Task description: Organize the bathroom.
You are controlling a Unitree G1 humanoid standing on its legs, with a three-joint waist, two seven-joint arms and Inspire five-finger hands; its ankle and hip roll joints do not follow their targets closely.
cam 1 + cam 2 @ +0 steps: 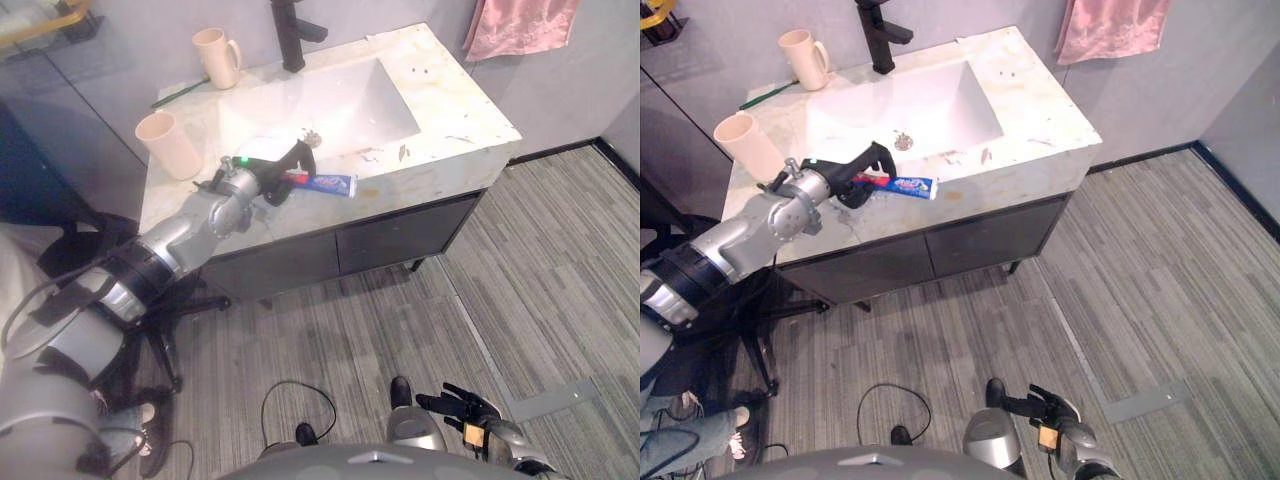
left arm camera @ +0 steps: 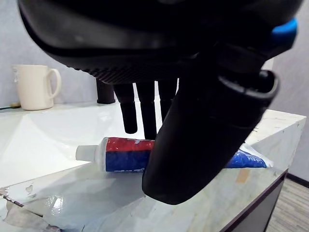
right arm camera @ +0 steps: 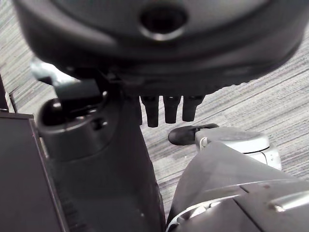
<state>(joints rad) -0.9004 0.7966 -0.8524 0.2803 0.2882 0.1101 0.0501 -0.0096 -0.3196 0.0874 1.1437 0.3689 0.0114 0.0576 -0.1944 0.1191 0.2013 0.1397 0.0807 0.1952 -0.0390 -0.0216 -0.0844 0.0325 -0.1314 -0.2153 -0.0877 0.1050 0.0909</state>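
A red, white and blue toothpaste tube (image 1: 330, 183) lies flat on the marble counter (image 1: 450, 110), at the sink's (image 1: 330, 100) front edge. My left hand (image 1: 275, 172) reaches over the tube's cap end. In the left wrist view its fingers (image 2: 140, 111) point straight down behind the tube (image 2: 120, 154) and the thumb (image 2: 203, 140) stands in front, so the tube lies between them ungripped. A pink cup (image 1: 168, 145) stands at the counter's left edge, a cream mug (image 1: 217, 56) at the back left. Low by the floor, my right hand (image 1: 462, 408) hangs with relaxed fingers.
A black faucet (image 1: 290, 35) rises behind the sink. A green toothbrush (image 1: 180, 93) lies beside the mug. A pink towel (image 1: 520, 25) hangs on the wall at the back right. A black chair base (image 1: 170, 300) stands left of the cabinet.
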